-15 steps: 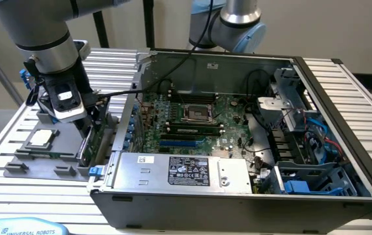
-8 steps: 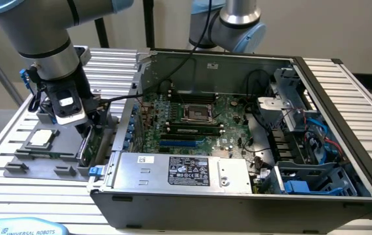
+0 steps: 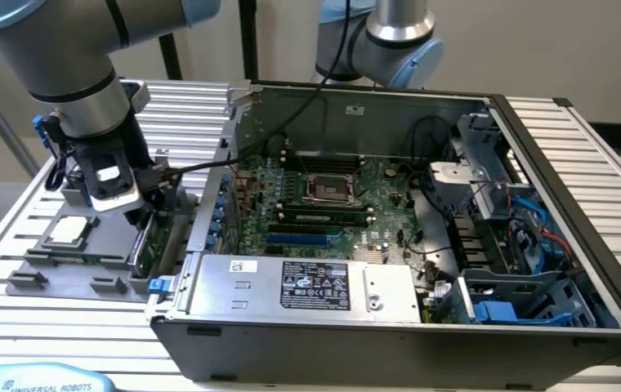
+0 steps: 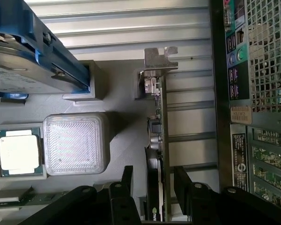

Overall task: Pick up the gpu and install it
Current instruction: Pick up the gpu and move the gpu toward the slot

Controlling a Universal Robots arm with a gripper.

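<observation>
Between the part-open jaws of the end effector (image 4: 154,176), the gpu (image 4: 158,124), edge-up.

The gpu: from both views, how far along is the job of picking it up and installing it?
Done: the gripper is lined up at the gpu, open, with one finger on each side of the card. In hand: no grip yet; the gpu stands on edge in the grey holder beside the computer case. Left: the whole lift, and seating the card on the motherboard.
</observation>
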